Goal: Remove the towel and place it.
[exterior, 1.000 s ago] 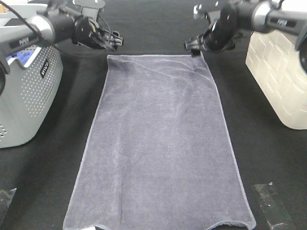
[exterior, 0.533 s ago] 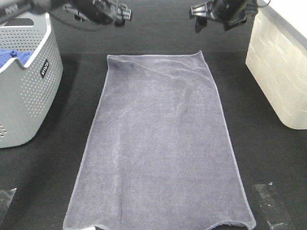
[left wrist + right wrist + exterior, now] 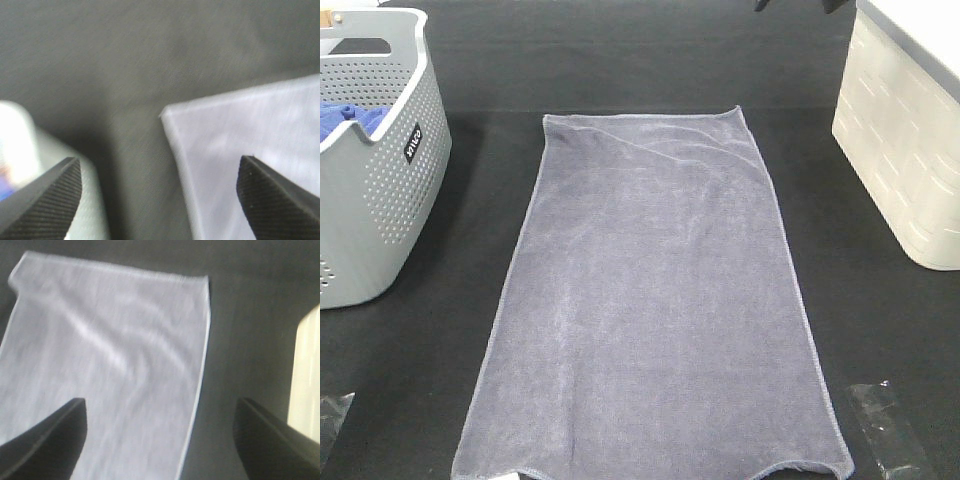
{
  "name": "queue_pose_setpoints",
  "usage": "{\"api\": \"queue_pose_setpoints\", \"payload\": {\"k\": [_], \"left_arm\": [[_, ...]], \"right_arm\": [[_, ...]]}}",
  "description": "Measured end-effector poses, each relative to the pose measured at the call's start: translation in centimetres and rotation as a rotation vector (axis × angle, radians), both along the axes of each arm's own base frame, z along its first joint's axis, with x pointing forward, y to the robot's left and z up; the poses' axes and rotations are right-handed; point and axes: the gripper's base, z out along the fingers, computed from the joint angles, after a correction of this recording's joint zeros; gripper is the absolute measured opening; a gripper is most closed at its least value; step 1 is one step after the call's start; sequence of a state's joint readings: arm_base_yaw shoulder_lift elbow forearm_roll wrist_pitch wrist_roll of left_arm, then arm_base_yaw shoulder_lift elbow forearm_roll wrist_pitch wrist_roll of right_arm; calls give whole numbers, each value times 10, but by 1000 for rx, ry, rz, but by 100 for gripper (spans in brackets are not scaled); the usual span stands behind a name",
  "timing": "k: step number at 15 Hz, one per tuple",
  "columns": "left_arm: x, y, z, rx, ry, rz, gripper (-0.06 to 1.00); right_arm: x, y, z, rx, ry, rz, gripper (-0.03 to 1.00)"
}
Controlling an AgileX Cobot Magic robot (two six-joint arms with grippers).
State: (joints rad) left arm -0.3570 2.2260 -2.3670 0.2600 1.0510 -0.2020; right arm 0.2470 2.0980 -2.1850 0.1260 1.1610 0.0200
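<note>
towel (image 3: 655,300): large rectangular greyish-lavender terry cloth, much longer than wide
hems: stitched edge running round all visible sides
state: spread flat and unfolded, held by nothing
surface: mostly smooth, with a faint diagonal crease near the far end
pose: long axis running from far to near in the high view
place: on the dark tabletop, about the middle

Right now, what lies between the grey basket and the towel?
Only bare black table cloth lies between the grey basket and the towel; the exterior high view shows this.
</note>
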Motion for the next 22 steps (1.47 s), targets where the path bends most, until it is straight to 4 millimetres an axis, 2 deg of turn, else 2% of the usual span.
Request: {"api": "queue_pose_setpoints", "payload": {"k": [4, 6, 7, 9, 12, 15, 16, 17, 18, 19, 22], "left_arm": [[-28, 13, 33, 24, 62, 35, 80], [-37, 15, 47, 11, 43, 32, 80], [-37, 15, 47, 11, 43, 32, 80], [-54, 21, 64, 2, 34, 30, 80], [-97, 37, 76, 28, 72, 31, 80], [-149, 56, 71, 56, 146, 31, 80], [-168, 64, 65, 67, 174, 32, 80], [-186, 71, 59, 76, 200, 34, 80], [-204, 77, 52, 81, 224, 39, 80], [-231, 87, 40, 86, 257, 51, 80], [-286, 106, 17, 73, 303, 55, 80]], "right_arm": [[-18, -4, 22, 3, 1, 8, 76], [-28, -6, 28, 1, 8, 8, 76], [-28, -6, 28, 1, 8, 8, 76], [-46, -12, 32, -12, 31, 7, 76], [-85, -22, 40, -21, 62, 7, 76], [-131, -33, 39, -32, 106, 7, 76], [-155, -39, 37, -37, 122, 8, 76], [-163, -41, 35, -39, 130, 8, 76], [-188, -47, 31, -43, 144, 9, 76], [-205, -52, 25, -49, 162, 13, 76], [-254, -66, -2, -85, 219, 11, 76]]}}
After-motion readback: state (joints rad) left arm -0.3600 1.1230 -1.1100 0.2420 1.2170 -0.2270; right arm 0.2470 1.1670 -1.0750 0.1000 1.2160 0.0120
